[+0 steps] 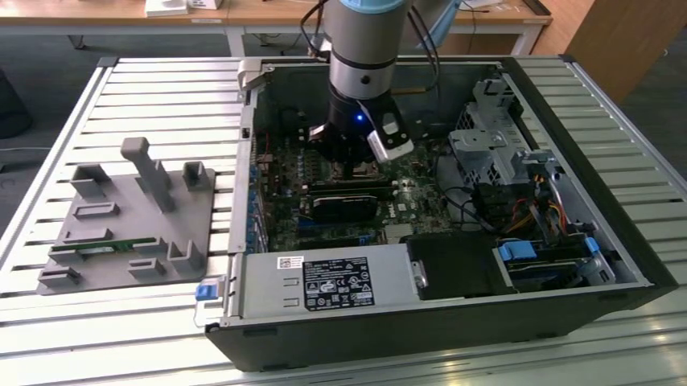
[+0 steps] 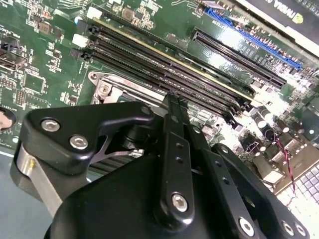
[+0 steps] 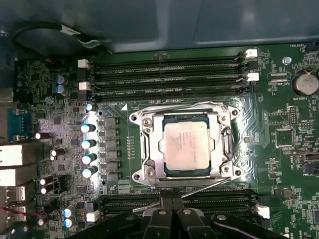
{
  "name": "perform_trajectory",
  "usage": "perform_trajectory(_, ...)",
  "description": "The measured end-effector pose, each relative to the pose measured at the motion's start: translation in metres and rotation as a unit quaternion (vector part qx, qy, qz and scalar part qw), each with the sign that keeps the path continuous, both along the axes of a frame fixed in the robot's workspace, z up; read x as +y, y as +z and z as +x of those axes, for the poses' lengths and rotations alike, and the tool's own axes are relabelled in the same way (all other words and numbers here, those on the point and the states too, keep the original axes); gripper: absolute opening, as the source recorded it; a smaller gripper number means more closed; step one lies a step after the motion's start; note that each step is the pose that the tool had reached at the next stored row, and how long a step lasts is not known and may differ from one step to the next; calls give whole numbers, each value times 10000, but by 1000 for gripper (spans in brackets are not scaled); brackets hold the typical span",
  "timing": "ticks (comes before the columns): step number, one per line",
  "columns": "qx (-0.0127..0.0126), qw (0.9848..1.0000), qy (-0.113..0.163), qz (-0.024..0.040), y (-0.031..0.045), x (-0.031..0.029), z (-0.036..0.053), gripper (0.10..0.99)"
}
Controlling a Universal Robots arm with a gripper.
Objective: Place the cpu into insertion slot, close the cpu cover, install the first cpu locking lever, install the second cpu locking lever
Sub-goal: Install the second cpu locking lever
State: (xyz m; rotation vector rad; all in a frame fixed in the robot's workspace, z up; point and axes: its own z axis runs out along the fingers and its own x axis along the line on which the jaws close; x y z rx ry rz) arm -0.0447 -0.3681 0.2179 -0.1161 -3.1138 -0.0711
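Showing you: cpu (image 3: 186,148) seated in insertion slot (image 3: 225,142), cpu cover (image 3: 149,144) down; tool (image 3: 172,201) fingers pressed together, empty, beside locking lever (image 3: 199,187).

Claw (image 2: 173,102) fingers together over green motherboard (image 2: 40,64)

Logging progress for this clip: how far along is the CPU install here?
Done: the tan-silver square cpu sits in the socket, with the silver-grey metal cpu cover closed around it. In hand: the black tool is beside a thin metal locking lever at the socket's edge. Whether either lever is latched cannot be told.
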Motion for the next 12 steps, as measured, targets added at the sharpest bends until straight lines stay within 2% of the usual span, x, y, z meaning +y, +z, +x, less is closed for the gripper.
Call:
perform_trajectory(9, -2, 9996, 0, 276, -1, -113, -89, 106)
perform_trajectory(12, -2, 9994, 0, 333, -33, -123, -99, 106)
